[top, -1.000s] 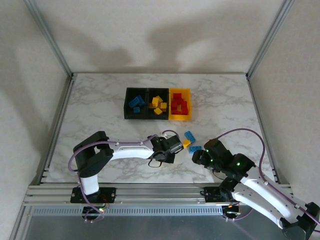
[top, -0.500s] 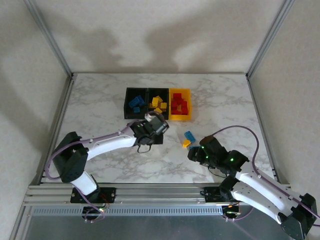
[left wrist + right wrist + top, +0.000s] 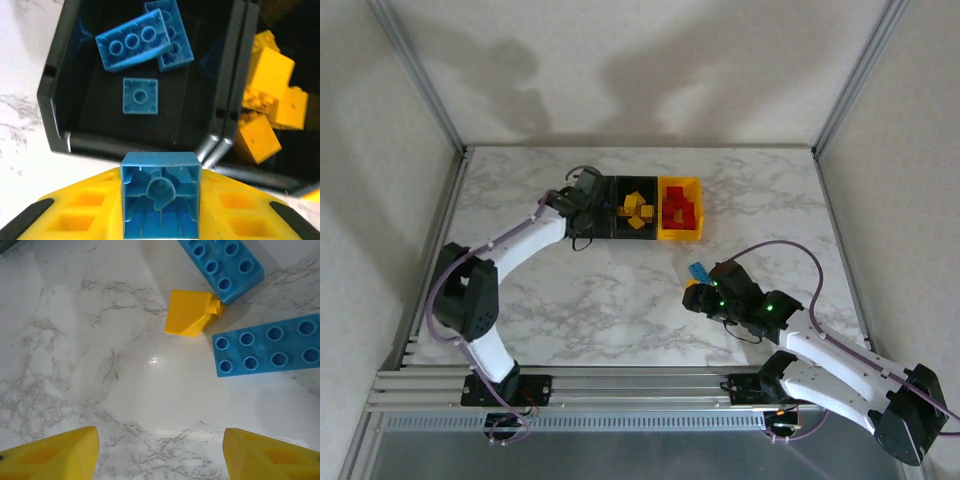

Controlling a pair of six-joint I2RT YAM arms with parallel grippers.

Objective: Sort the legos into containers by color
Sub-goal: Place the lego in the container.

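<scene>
A: Left gripper point(image 3: 586, 196), state?
B: Clamped on a blue brick point(image 3: 160, 197). The brick is pinched between the yellow fingers point(image 3: 80, 210), with its hollow underside turned toward the wrist camera.
A: Where is it held?
B: Over the near rim of the left black bin point(image 3: 54, 95), at one end of the joined row. Three loose blue bricks point(image 3: 132, 44) are seen lying in that bin. Two larger ones are overlapped at the far side, and one single-stud piece is nearer the middle.
A: Other bins?
B: Yellow bricks point(image 3: 272, 95) are piled in the middle black bin point(image 3: 638, 233). Red bricks point(image 3: 678, 212) are seen in the yellow-orange bin point(image 3: 681, 238).
A: Right gripper point(image 3: 160, 450)?
B: The jaws are spread wide, and only the bare marble table point(image 3: 100, 365) is seen between them. The gripper is held over the near part of the table, well apart from the bins.
A: What is left loose on the table?
B: Three pieces are seen just ahead of the right gripper. There is a yellow slope brick point(image 3: 189, 314), and an upper blue brick point(image 3: 222, 262) is touched by its stud. A lower blue brick point(image 3: 267, 347) is set just beside the yellow one, with a thin gap between them. None of the three is touched by the fingers.
</scene>
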